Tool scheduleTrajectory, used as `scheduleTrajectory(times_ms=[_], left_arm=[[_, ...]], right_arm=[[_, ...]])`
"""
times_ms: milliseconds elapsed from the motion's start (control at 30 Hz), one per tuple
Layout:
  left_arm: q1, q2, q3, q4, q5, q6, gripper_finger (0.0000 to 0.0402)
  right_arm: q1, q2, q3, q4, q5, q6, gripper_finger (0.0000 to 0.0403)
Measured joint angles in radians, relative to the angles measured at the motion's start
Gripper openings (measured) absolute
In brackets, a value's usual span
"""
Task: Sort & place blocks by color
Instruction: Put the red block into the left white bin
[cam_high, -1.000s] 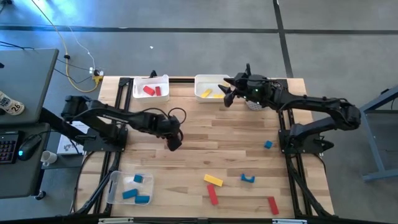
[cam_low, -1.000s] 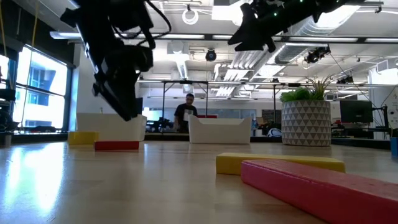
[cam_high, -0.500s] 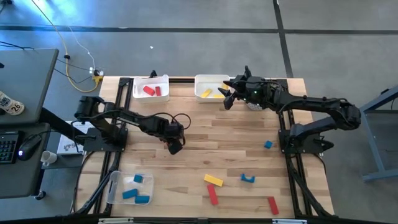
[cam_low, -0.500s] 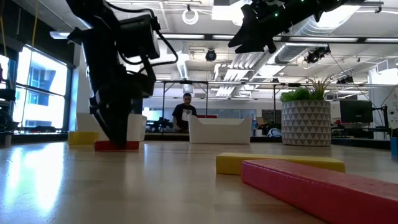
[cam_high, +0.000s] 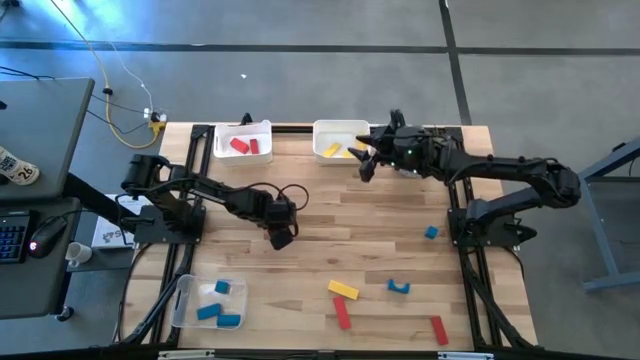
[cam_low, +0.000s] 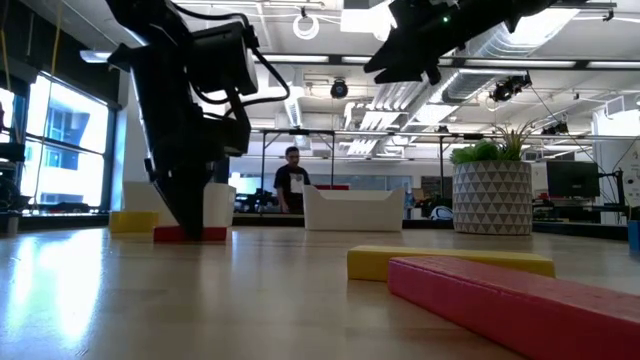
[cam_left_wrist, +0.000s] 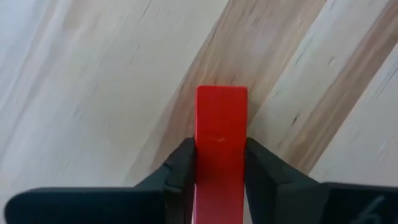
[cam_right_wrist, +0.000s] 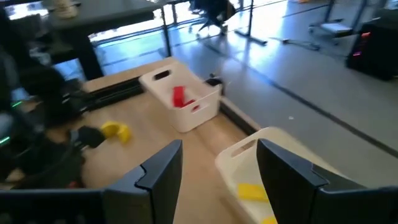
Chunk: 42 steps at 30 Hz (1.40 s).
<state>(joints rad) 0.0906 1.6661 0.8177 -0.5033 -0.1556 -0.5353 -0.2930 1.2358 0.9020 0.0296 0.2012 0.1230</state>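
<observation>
A pale wooden desk with plank-like stripes stands on a grey floor. Two white bins sit along its far edge, one towards the left and one near the middle. A clear bin sits at the near left corner. A potted plant in a patterned pot stands far right. A person stands in the room behind.

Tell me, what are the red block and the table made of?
The red block looks like smooth painted wood or maybe plastic: one flat glossy colour, crisp edges. The table looks like real wood: pale and brown planks with grain lines, slightly shiny.
</observation>
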Motion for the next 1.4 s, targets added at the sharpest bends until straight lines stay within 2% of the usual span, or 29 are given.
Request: scheduleTrajectory(times_ms=[300, 533, 700, 1100, 1400], left_arm=[[0.003, -0.041, -0.007, -0.005, -0.048, 0.035, 0.0073], [0.037, -0.163, -0.005, -0.002, -0.086, 0.042, 0.0075], [0.091, -0.258, -0.005, -0.005, -0.169, 0.042, 0.0077], [0.327, -0.43, -0.003, -0.021, -0.393, 0.076, 0.0079], [0.557, -0.411, -0.003, -0.006, -0.365, 0.175, 0.008]], right_arm=[[0.113, -0.061, 0.0, -0.206, -0.067, 0.042, 0.0193], [0.214, -0.124, 0.0, -0.379, -0.115, 0.195, 0.0193], [0.299, -0.132, 0.0, -0.452, -0.174, 0.302, 0.0193], [0.506, -0.129, 0.0, -0.581, -0.188, 0.537, 0.0193], [0.665, -0.129, 0.0, -0.649, -0.077, 0.717, 0.0193]])
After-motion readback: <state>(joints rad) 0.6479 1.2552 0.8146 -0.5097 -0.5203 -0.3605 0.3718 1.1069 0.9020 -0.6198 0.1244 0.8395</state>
